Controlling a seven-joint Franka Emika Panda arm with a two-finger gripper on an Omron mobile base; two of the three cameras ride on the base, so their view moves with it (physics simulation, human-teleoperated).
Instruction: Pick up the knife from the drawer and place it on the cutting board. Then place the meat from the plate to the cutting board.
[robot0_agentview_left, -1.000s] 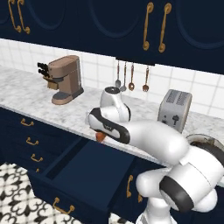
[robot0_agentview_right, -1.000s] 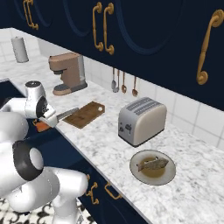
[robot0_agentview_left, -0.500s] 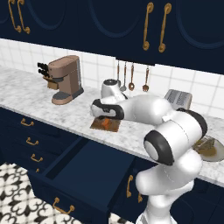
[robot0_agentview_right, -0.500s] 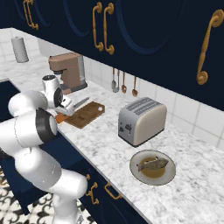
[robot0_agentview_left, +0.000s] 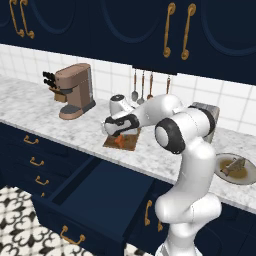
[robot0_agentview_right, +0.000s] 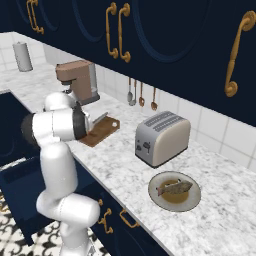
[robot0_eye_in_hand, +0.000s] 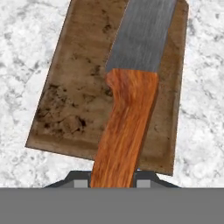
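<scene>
- the two-finger gripper (robot0_eye_in_hand: 114, 183) is pinching the small knife (robot0_eye_in_hand: 131, 87) by its grainy orange handle
- flat grey blade is pointing to 12 o'clock, hanging over the rectangular dark-brown wooden cutting board (robot0_eye_in_hand: 78, 87) on speckled marble counter (robot0_eye_in_hand: 26, 52)

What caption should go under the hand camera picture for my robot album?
The claw holds the orange-handled knife over the brown cutting board on the marble counter.

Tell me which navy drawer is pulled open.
The wide, deep drawer just below the cutting board, in front of the arm; its curved brass handle faces outward. The narrower drawers to its left are all closed.
</scene>
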